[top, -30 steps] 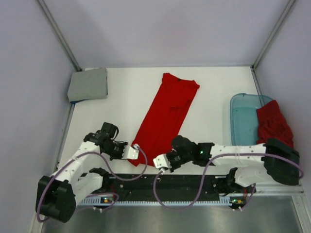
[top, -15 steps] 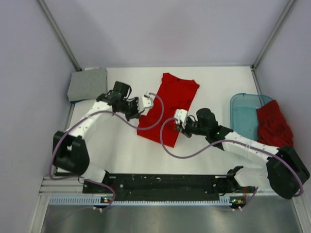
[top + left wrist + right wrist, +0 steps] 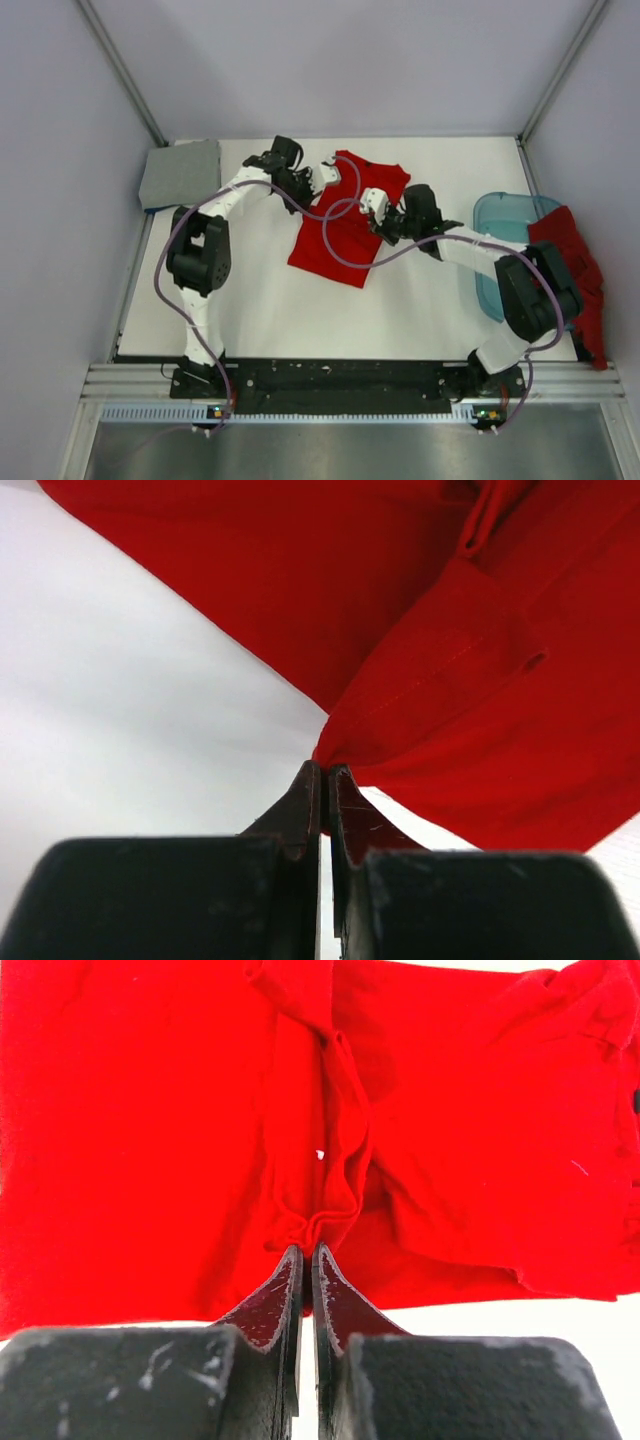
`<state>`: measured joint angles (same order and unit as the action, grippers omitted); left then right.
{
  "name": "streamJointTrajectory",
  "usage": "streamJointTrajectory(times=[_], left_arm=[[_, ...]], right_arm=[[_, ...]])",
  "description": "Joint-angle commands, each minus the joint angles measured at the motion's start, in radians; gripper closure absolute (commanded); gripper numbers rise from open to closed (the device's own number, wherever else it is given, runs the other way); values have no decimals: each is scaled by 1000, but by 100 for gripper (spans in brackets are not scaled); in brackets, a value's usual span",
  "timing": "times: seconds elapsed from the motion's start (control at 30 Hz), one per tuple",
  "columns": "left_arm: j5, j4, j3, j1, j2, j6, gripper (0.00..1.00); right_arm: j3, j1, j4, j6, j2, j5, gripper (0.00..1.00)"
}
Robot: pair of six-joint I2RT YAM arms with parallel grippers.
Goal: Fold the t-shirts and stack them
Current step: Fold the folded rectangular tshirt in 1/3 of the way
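- Bright red t-shirt [image 3: 332,248] lies in the middle of the tabletop [image 3: 250,300], between the two arms, its near edge a straight, slanted line.
- Darker red t-shirt [image 3: 565,260] hangs crumpled over the right rim of a light-blue tub [image 3: 493,255] at the tabletop's right edge, well apart from the bright one.
- Right fingers [image 3: 292,1270] are pressed together on a bunched pinch of the bright red cloth, over the shirt's right side.
- Left fingers [image 3: 314,780], slightly farther back, are likewise clamped on a gathered corner of the same shirt, on its left side.
- Light grey t-shirt [image 3: 180,173] sits folded into a neat square in the far left corner, apart from everything else.
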<state>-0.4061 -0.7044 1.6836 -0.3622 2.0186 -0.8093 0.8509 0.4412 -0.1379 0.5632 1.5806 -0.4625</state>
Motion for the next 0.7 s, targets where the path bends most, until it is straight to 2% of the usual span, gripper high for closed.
streamJointTrajectory(times=[0.0,0.1,0.33,0.4,0.53,0.57,0.67], left_arm=[[29,3,71,-4,43,10,100],[39,19,73,-18,66,6,100],[95,60,82,-57,103,15,99],[111,72,90,-63,118,27,91],[185,137,114,-63,153,93,66],[238,166,126,-63,166,129,62],[396,252,198,-61,206,186,51]], right_arm=[[131,-13,107,66,68,10,100],[166,-18,185,58,104,47,100],[195,-35,199,-48,165,154,100],[218,-35,201,-65,200,192,97],[276,-45,198,-121,258,295,84],[293,-51,195,-131,269,309,77],[348,-81,164,-180,291,341,70]])
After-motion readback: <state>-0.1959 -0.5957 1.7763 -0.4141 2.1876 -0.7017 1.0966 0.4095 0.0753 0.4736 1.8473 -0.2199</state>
